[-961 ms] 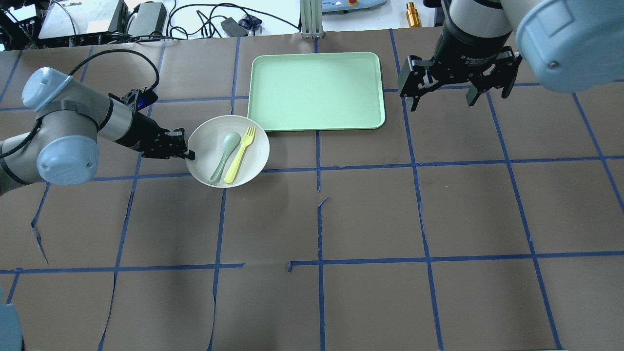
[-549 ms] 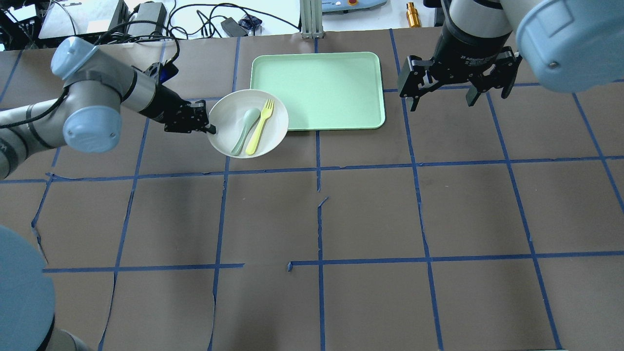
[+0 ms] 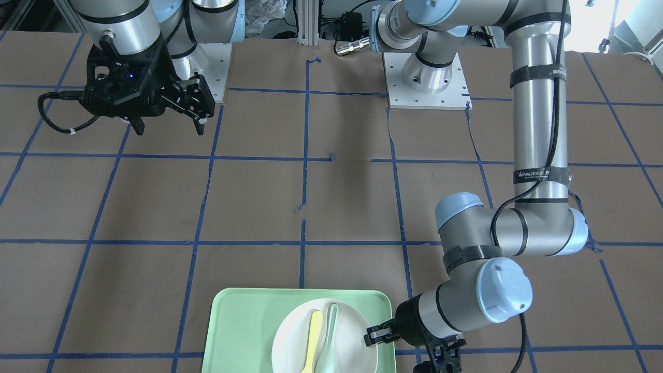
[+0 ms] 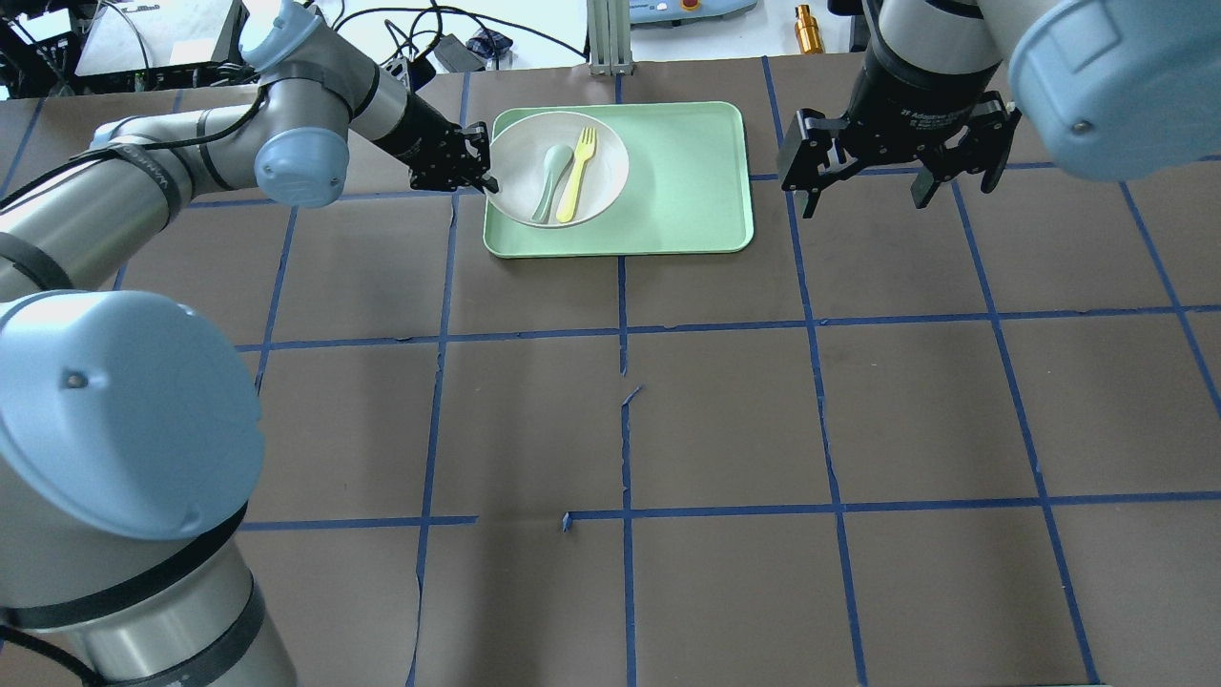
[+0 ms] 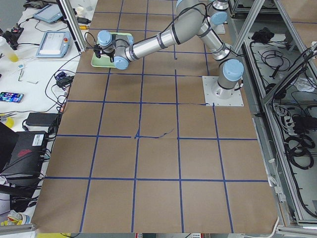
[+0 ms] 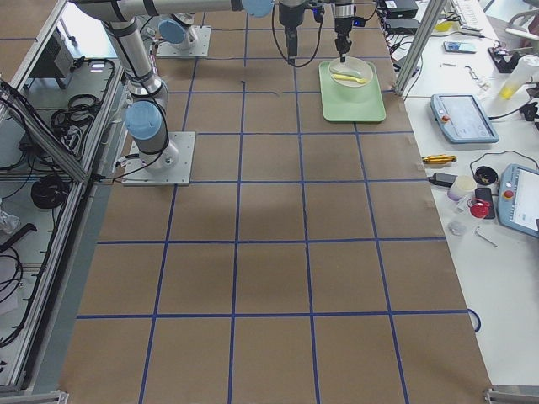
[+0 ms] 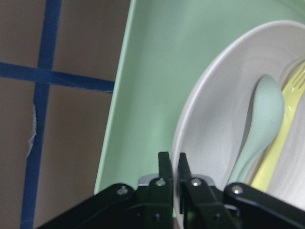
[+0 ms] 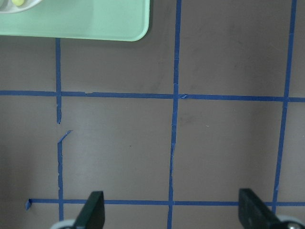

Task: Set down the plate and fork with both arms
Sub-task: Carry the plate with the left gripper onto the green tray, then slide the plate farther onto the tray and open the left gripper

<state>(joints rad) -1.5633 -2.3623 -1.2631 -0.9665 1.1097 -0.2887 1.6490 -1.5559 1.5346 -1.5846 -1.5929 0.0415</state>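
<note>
Looking down from above, you can see the left gripper (image 4: 488, 181) at the left rim of the plate (image 4: 520, 153). The plate is over the left half of the tray (image 4: 687, 191). The tray lies by the far edge of the table (image 4: 725, 420), near the middle of that edge. The fork (image 4: 575, 176) and the spoon (image 4: 547, 183) lie close side by side in the plate, with the spoon on the left.

The left wrist camera shows more of the grip. The two fingers (image 7: 165, 168) are almost together, and the plate's rim is pinched between them. I cannot tell if the plate sits on the tray or is just above it.

The right gripper (image 4: 867, 205) hangs over the table on the right of the tray, apart from it. Its wrist camera shows the fingers (image 8: 94, 210) spread wide with nothing held. Under them are only brown table and blue tape lines (image 8: 176, 95). A corner of the tray peeks in at the top left of that view.
</note>
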